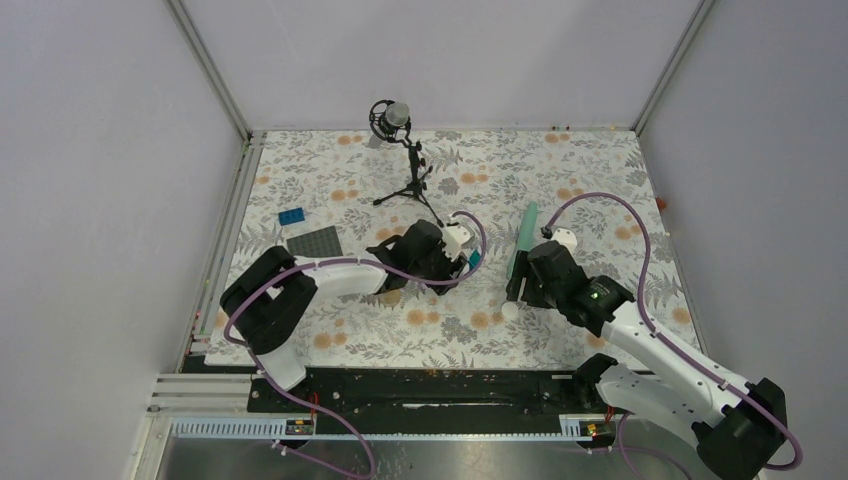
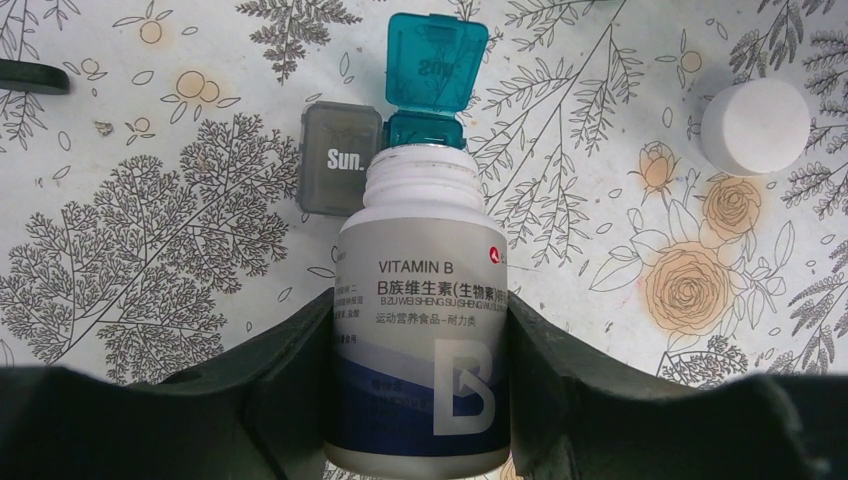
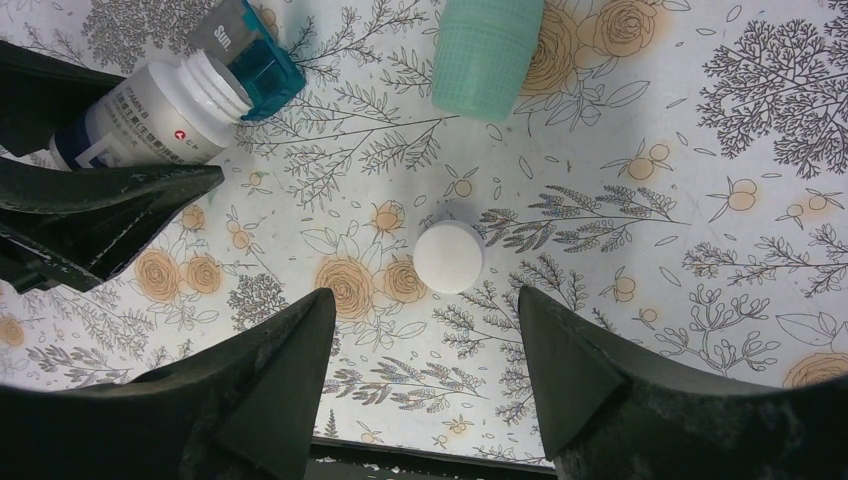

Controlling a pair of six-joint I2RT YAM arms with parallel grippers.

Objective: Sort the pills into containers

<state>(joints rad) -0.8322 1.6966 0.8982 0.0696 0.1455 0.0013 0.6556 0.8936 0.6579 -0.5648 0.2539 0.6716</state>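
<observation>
Bottle (image 2: 420,230) aslant in left end effector (image 2: 420,305)

A floral tablecloth (image 1: 600,180) fills the middle of the frame. A microphone (image 1: 397,113) on a tripod (image 1: 410,185) stands at upper centre. Left of centre lie a blue brick (image 1: 292,216) and a dark grey plate (image 1: 315,242). At centre, the left gripper (image 1: 456,262) reaches a teal box (image 1: 475,260). The right gripper (image 1: 514,290) sits just beside a mint-green strip (image 1: 523,238), with a white cap (image 1: 509,311) near it.

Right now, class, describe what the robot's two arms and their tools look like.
The left arm and right arm have white links, black joints and looping purple cables; the right shows a green light. The left tool and right tool have dark, wedge-shaped fingers.
</observation>
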